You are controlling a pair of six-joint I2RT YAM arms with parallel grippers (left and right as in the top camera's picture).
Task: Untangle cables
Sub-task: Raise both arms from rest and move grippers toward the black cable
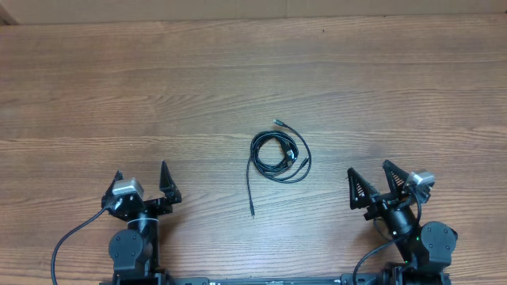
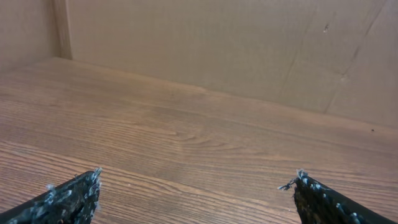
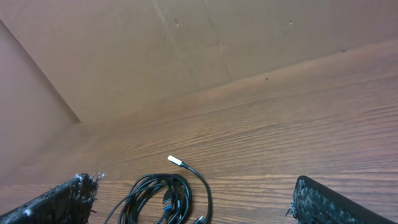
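The cables (image 1: 279, 156) lie in a loose coil on the tabletop (image 1: 158, 71), ahead and to the right of the left gripper (image 1: 142, 170) and ahead and to the left of the right gripper (image 1: 368, 168), well apart from both. Each gripper stands wide, holding nothing. One straight tail of cord runs from the coil back toward the robot's side.

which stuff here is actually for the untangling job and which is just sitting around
For the job:
- cables, a black coiled bundle with a loose tail
- left gripper and right gripper, both open and apart from the bundle

Just there:
- wooden table
- cardboard wall behind it
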